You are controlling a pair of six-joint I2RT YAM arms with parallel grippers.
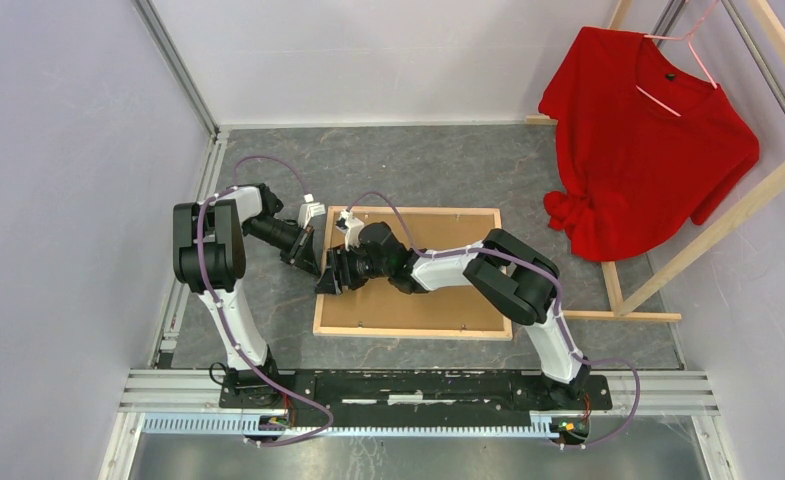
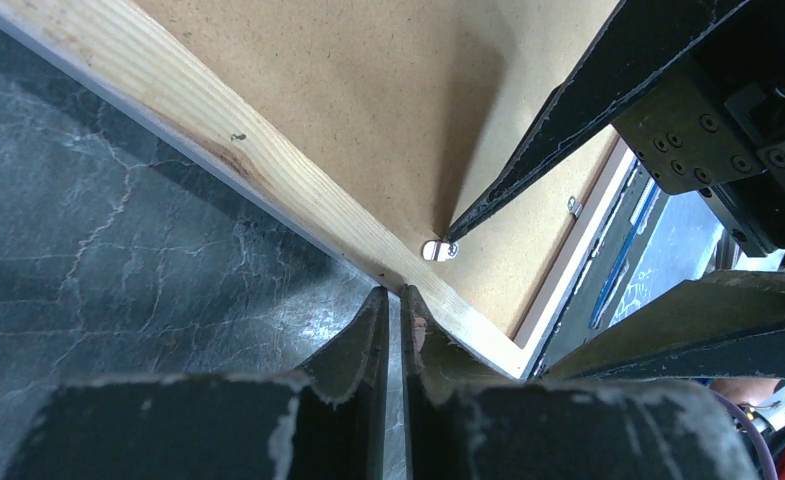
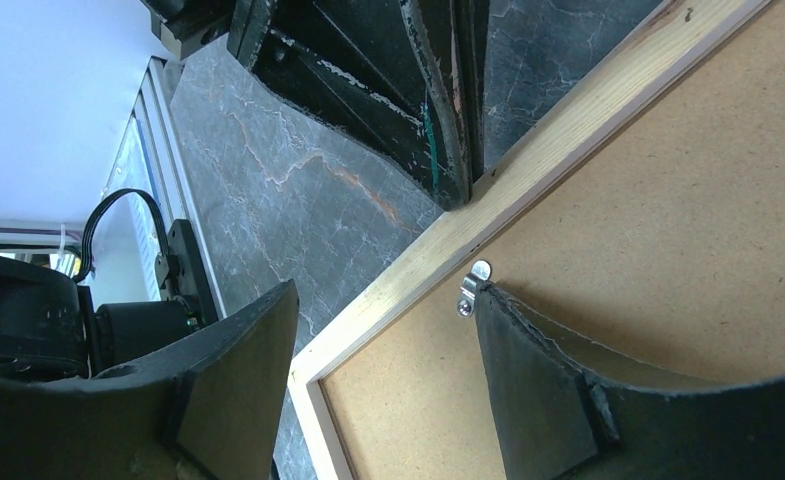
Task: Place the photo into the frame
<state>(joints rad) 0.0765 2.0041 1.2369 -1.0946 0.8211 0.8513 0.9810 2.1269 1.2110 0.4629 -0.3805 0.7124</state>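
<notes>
Plainly the frame point(image 1: 408, 329) lay face down on the table point(image 1: 388, 165), photo unseen, left gripper point(image 2: 393, 295) shut and empty against its rail, while the wide-spread right gripper point(image 3: 388, 300) risked its fingertip point(image 3: 490, 302) skidding off the small clip point(image 3: 471, 285).

A red shirt point(image 1: 648, 150) hangs on a wooden rack point(image 1: 628, 315).

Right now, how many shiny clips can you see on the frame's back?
At least 4: one clip on the frame's left rail by the right gripper's fingertip, two on the near rail, another on the far rail. More may be hidden.
</notes>
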